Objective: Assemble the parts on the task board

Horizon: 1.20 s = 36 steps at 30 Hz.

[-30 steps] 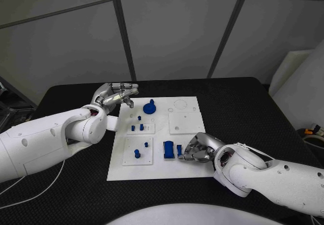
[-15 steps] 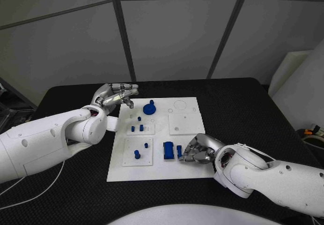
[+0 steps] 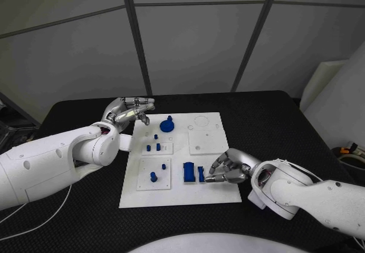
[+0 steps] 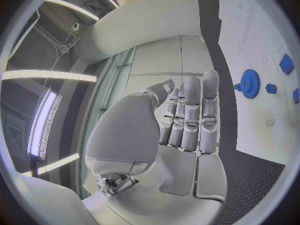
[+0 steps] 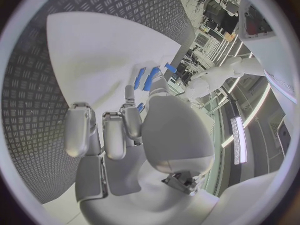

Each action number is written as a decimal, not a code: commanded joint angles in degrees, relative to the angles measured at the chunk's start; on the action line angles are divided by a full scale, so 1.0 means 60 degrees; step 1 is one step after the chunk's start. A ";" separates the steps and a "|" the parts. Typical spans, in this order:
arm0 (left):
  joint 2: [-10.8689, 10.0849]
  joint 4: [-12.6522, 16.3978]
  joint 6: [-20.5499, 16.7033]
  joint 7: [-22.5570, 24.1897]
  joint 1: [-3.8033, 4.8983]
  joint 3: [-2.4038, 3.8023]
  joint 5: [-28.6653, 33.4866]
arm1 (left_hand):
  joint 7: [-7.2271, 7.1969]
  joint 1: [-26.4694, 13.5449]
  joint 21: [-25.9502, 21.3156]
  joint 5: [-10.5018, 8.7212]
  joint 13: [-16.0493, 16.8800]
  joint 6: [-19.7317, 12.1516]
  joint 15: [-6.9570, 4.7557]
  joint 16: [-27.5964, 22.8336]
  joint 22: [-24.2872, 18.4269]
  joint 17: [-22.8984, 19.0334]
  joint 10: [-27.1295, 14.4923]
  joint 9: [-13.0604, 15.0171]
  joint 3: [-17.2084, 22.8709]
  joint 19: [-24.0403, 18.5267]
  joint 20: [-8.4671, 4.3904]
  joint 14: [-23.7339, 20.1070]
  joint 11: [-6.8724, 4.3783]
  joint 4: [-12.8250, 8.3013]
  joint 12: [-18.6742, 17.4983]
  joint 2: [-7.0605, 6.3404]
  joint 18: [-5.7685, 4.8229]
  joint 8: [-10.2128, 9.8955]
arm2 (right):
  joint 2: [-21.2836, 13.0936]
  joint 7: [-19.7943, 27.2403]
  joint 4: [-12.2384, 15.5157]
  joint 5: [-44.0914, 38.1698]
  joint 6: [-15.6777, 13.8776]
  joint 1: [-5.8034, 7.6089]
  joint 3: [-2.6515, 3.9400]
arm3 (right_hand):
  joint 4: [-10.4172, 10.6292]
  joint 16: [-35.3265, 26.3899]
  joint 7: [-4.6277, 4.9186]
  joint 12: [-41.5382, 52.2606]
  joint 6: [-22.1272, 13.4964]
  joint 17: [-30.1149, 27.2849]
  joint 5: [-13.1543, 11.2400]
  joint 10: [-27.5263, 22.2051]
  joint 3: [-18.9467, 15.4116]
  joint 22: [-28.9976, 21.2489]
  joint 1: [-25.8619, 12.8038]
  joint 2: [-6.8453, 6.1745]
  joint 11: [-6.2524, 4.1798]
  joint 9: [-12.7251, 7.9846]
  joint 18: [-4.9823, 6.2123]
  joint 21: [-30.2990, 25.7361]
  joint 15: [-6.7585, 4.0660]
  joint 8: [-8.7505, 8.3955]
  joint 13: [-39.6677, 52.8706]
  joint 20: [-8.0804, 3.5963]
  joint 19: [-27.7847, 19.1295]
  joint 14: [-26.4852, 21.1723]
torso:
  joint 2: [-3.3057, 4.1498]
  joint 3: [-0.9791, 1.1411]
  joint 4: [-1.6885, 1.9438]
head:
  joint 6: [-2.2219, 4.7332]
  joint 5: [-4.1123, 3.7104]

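Task board (image 3: 209, 192) lying flat on the black desk (image 3: 281, 121), blue parts set on it.

A gear-shaped part (image 3: 167, 125) is seen at the far end, small pegs (image 3: 156, 147) below it, and two upright blocks (image 3: 189, 171) near the front edge. The right hand (image 3: 226, 168) is held beside the blocks with fingers curled in; whether a block is touched cannot be told. The left hand (image 3: 127, 109) is raised at the board's far left corner, fingers together, nothing held. Against the earlier frame, both hands are found in nearly the same places.
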 commanded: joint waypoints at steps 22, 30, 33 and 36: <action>0.1594 -0.2812 -0.0159 0.0850 -0.0045 0.0016 0.1510 | 0.0131 -0.0221 -0.4588 -0.0018 -0.0859 -0.0145 0.1175 -0.6321 -0.3033 -0.3308 -0.0032 -0.0072 -0.0548 -0.4606 0.1302 -0.2815 0.0507 0.0375 -0.1581 0.0016 -0.0043 -0.0266 | 0.2809 0.7269 -0.6486 0.9122 0.0433 0.1397 0.0169 | -0.0058 -1.2524 0.0890 -1.0998 -0.0514 -0.9974 -0.0241 -0.3177 0.1799 -0.7290 0.2857 0.0924 0.1221 -0.2202 0.1311 -1.0294 0.1705 -0.0948 -1.0318 0.1604 -0.6031 -0.4159 | -0.0907 -0.0165 -0.0206 | 0.1349 0.0062; 0.2155 -0.3543 -0.0202 0.0619 -0.0060 0.0012 0.1362 | -0.0559 -0.4102 -0.5730 -0.0387 -0.1446 -0.3247 0.0929 -0.8225 -0.5422 -0.4441 -0.2946 -0.0706 -0.2047 -0.6751 0.0829 -0.5536 0.0248 -0.0009 -0.2760 0.0431 -0.0375 -0.1080 | 0.3514 0.6925 -0.7582 0.8844 0.0410 0.1404 0.0172 | -0.0933 -1.4161 0.0431 -1.1666 -0.3369 -1.1342 -0.0822 -0.6497 0.2343 -0.9474 -0.1955 0.0676 0.0941 -0.3343 0.0779 -1.1897 0.1420 -0.1543 -1.1699 0.1145 -0.8095 -0.7043 | -0.0883 -0.0153 -0.0203 | 0.1401 0.0125; 0.2135 -0.3455 -0.0276 0.0632 -0.0062 0.0003 0.1352 | -0.0627 -0.4638 -0.6418 -0.0433 -0.1446 -0.3721 0.0909 -0.8414 -0.5709 -0.4441 -0.3373 -0.0706 -0.2260 -0.7065 0.0712 -0.5920 0.0224 -0.0009 -0.2894 0.0513 -0.0381 -0.1080 | 0.3479 0.6951 -0.7494 0.8891 0.0340 0.1403 0.0169 | -0.1042 -1.4161 0.0360 -1.1666 -0.3776 -1.1532 -0.0918 -0.6929 0.2343 -0.9781 -0.2617 0.0676 0.0905 -0.3504 0.0779 -1.2112 0.1438 -0.1543 -1.2458 0.1047 -0.8303 -0.7418 | -0.0882 -0.0142 -0.0159 | 0.1412 0.0114; 0.2060 -0.3129 -0.0550 0.0680 -0.0068 -0.0031 0.1312 | -0.0761 -0.5798 -0.6418 -0.0555 -0.1446 -0.4568 0.0763 -0.8563 -0.6108 -0.4441 -0.4240 -0.0706 -0.2577 -0.7612 0.0461 -0.6689 0.0066 -0.0009 -0.3619 0.1292 -0.0895 -0.1080 | 0.3352 0.7047 -0.7168 0.9066 0.0082 0.1398 0.0161 | -0.1257 -1.4161 0.0196 -1.1666 -0.4624 -1.1667 -0.1098 -0.7878 0.2343 -1.0156 -0.4006 0.0676 0.0774 -0.3646 0.0713 -1.2302 0.1323 -0.1543 -1.2458 0.0832 -0.9022 -0.8318 | -0.0875 -0.0100 0.0004 | 0.1455 0.0077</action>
